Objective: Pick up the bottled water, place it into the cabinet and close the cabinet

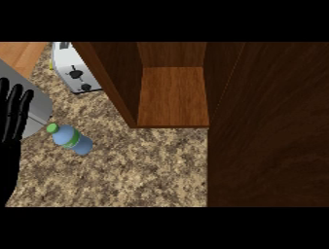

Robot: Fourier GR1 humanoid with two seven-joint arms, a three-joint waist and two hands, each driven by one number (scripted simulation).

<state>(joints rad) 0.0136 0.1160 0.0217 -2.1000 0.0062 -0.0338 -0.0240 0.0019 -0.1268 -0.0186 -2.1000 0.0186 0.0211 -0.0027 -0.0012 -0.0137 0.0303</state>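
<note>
The bottled water [72, 138] stands upright on the speckled granite counter [124, 170], its green cap [52, 128] pointing toward the upper left of the view and its pale blue body slanting down to the right. A green band wraps the bottle around its middle (a label, perhaps, but no writing on it can be read). Nothing touches the bottle; it rests free on the stone.

Up and to the right of the bottle stands the cabinet [171, 92], its dark wooden door [279, 126] swung open and filling the view to the bottle's far right. Inside, a lighter brown shelf floor [173, 97] shows between the side walls, and nothing sits on it. The bottle is outside the cabinet, near its left wall but apart from it.

Above the bottle, against the cabinet's left side, is a white toaster [74, 73] with two dark knobs on its face; no lettering is legible there either.

Just left of the bottle lies a grey metal surface [24, 82] with a rounded corner, possibly a sink edge. Over it, further left of the bottle, the left hand [2, 126] shows at the view's edge, black, fingers straight and spread upward, grasping nothing. The right hand is out of sight.
</note>
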